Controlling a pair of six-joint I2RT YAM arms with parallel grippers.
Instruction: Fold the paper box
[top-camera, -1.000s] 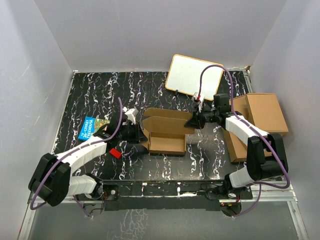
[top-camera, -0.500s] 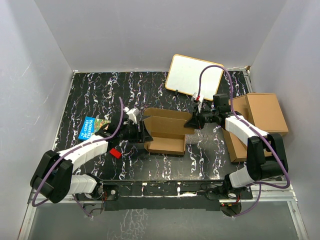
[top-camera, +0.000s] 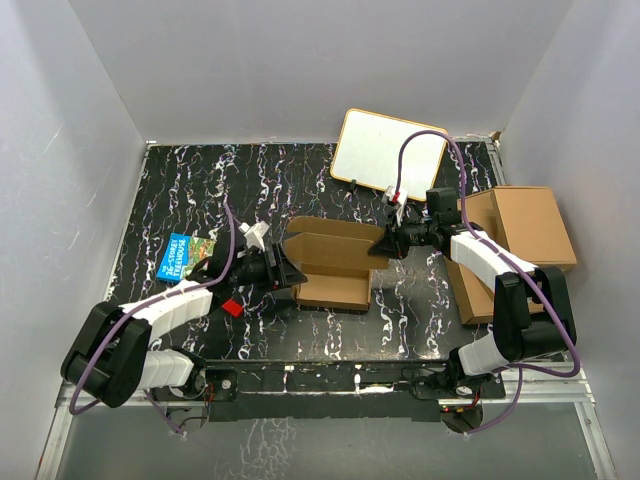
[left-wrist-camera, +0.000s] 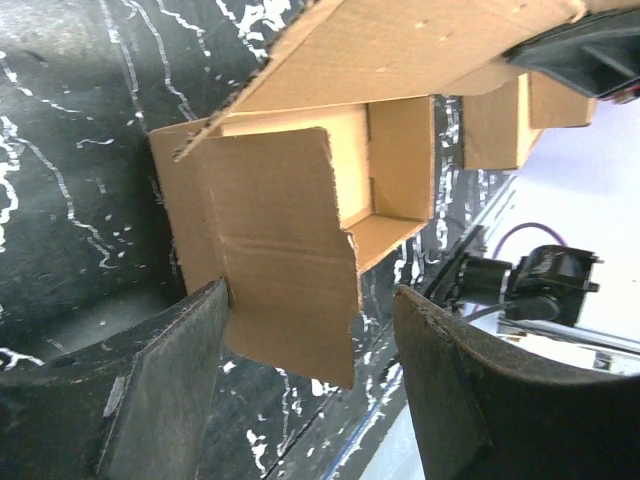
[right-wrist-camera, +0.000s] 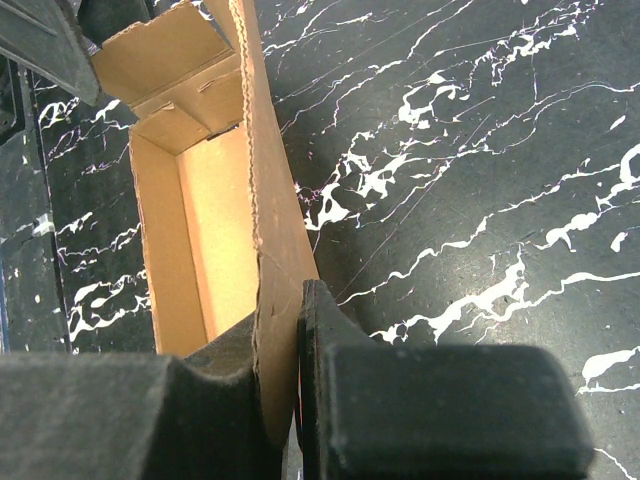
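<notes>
Brown corrugated cardboard formed the paper box (top-camera: 330, 268), which stood near the middle of the black, white-veined worktop (top-camera: 200, 190), between the two arms. It was only half shaped. A shallow rectangular tray with raised walls was at its near side, and a wider panel leaned up behind it on the far side.

At the left end of the box the left fingers (top-camera: 288, 276) stood well apart. In the left wrist view an end flap of the box (left-wrist-camera: 285, 250) reached into the gap between them. One finger (left-wrist-camera: 170, 370) seemed to touch the edge of this flap, and the other finger was clear of it. The flap covered a part of the open tray, and the inside corner of the tray showed behind it.

At the far right corner of the box the right fingers (top-camera: 384, 248) were pressed together on the cardboard. The right wrist view showed it clearly: the thin upright wall of the box (right-wrist-camera: 205, 190) ran down between the two black fingers (right-wrist-camera: 400, 400) and was squeezed there.

A white board (top-camera: 388, 150) lay at the far edge of the worktop, right of the middle. A blue picture book (top-camera: 185, 255) lay on the left side, just beside the left arm. A small red thing (top-camera: 231, 306) lay near this arm, between the book and the box; what it was, I could not tell. A pile of larger cardboard boxes (top-camera: 525, 225) stood at the right edge, behind the right arm.
</notes>
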